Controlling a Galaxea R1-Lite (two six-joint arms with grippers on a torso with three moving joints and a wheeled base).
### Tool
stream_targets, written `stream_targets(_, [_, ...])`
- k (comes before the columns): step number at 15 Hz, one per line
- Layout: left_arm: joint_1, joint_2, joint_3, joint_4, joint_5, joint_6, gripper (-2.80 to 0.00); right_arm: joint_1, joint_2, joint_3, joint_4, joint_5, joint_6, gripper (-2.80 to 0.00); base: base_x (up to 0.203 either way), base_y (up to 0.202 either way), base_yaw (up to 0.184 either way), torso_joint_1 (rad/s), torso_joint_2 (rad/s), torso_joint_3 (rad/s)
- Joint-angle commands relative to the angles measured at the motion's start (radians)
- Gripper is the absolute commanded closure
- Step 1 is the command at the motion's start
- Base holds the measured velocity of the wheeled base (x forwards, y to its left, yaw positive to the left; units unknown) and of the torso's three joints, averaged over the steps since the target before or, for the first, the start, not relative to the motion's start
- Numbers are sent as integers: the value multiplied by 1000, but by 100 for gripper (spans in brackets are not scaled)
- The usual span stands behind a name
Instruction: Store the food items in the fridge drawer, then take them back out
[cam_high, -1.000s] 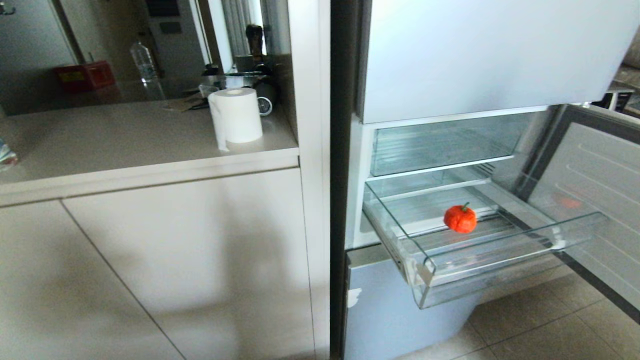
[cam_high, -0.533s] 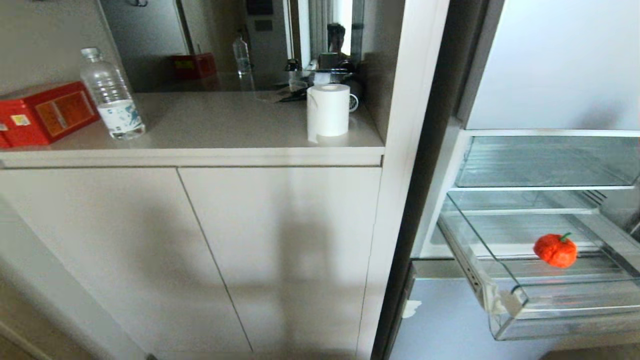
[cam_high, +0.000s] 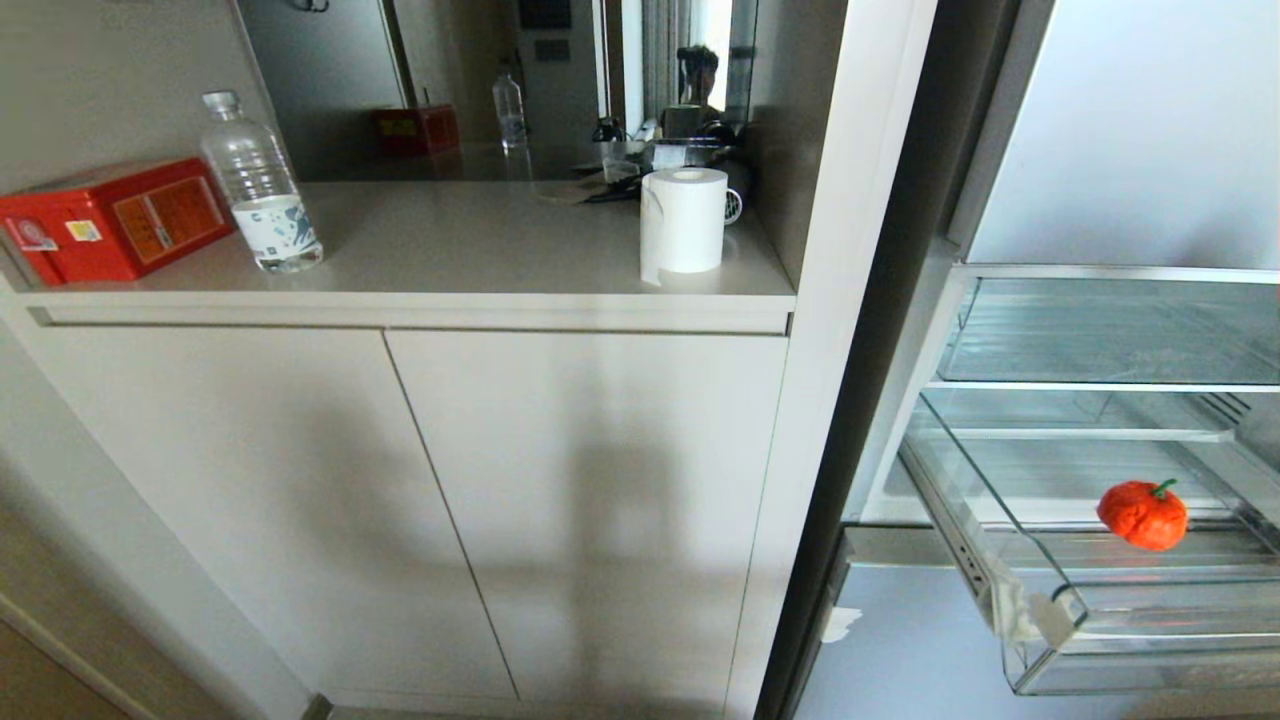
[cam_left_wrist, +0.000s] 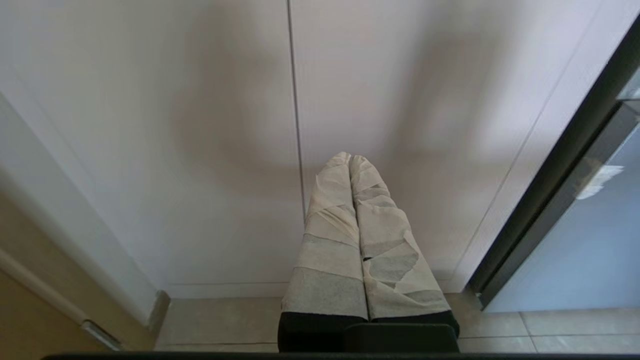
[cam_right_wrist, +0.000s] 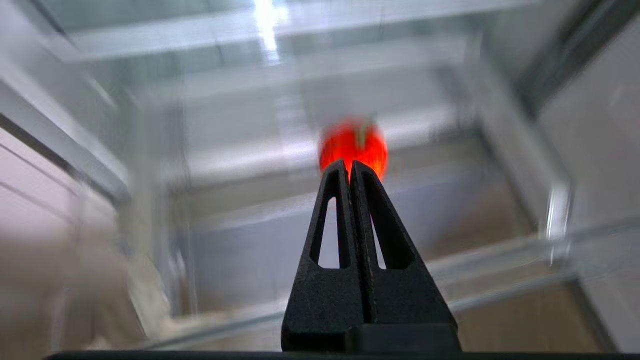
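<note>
An orange-red wrinkled food item (cam_high: 1143, 515) with a green stem lies in the pulled-out clear fridge drawer (cam_high: 1040, 605) at the lower right of the head view. Neither arm shows in that view. In the right wrist view my right gripper (cam_right_wrist: 349, 164) is shut and empty, its black fingertips pointing at the food item (cam_right_wrist: 354, 145) from outside the drawer (cam_right_wrist: 310, 320), short of it. The left wrist view shows my left gripper (cam_left_wrist: 349, 157) shut with nothing in it, its taped fingers pointing down at the cabinet doors (cam_left_wrist: 200, 150).
A counter (cam_high: 480, 250) left of the fridge bears a red box (cam_high: 110, 220), a clear water bottle (cam_high: 262, 185) and a white paper roll (cam_high: 684, 220). Another clear drawer (cam_high: 1110, 335) sits above the pulled-out one. Tiled floor (cam_left_wrist: 225, 320) lies below the cabinets.
The whole head view has swung left, so the fridge now sits at the right edge and the red box and bottle have come into sight. The food item stays in the drawer.
</note>
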Motion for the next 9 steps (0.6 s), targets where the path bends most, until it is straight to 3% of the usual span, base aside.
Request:
stream_targets(1, [0, 0, 0, 0, 0, 0, 0, 63, 161, -88, 91, -69, -7, 0, 0, 0, 0, 0, 0, 0])
stream_targets(5, [0, 0, 0, 0, 0, 0, 0, 80, 341, -201, 113, -85, -7, 0, 0, 0, 0, 0, 0, 0])
stream_targets(6, [0, 0, 0, 0, 0, 0, 0, 80, 380, -228, 114, -87, -6, -280, 0, 0, 0, 0, 0, 0])
stream_targets(9, [0, 0, 0, 0, 0, 0, 0, 82, 511, -357, 123, -93, -6, -280, 0, 0, 0, 0, 0, 0])
